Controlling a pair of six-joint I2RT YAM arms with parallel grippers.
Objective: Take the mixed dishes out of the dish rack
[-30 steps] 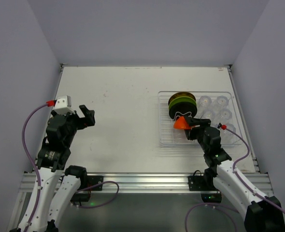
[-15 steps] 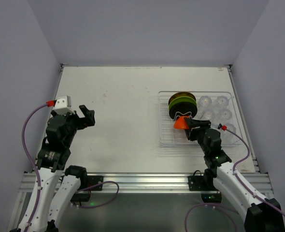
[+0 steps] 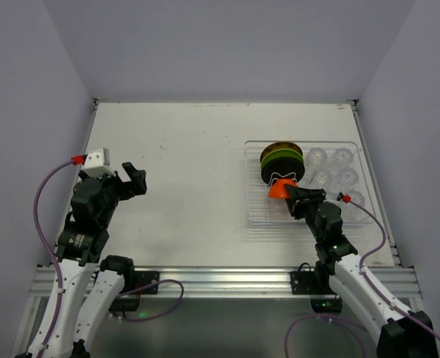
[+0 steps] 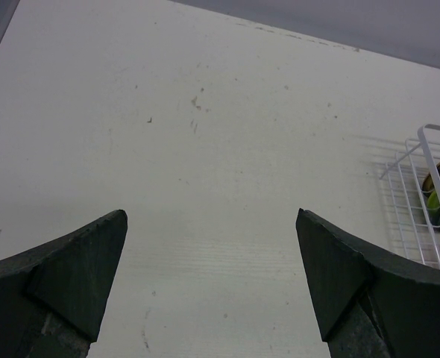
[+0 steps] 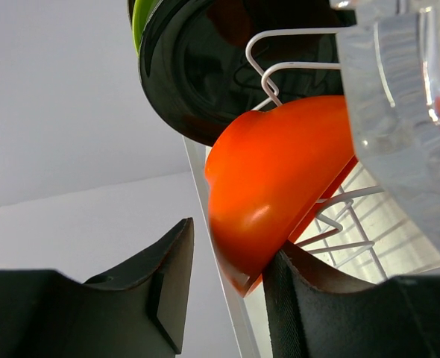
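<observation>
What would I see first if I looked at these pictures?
The bright orange bowl jumps out, tipped on its side in the left part of the clear rack, with the right tool open around its edge. Just past it stand black and green plates, with clear cups to their right.

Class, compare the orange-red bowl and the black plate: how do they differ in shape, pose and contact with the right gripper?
The orange-red bowl is deep and domed; the black plate is a shallow disc. The bowl leans tilted; the plate stands on edge. The right gripper straddles the bowl's rim, not the plate. Both sit in the dish rack.
</observation>
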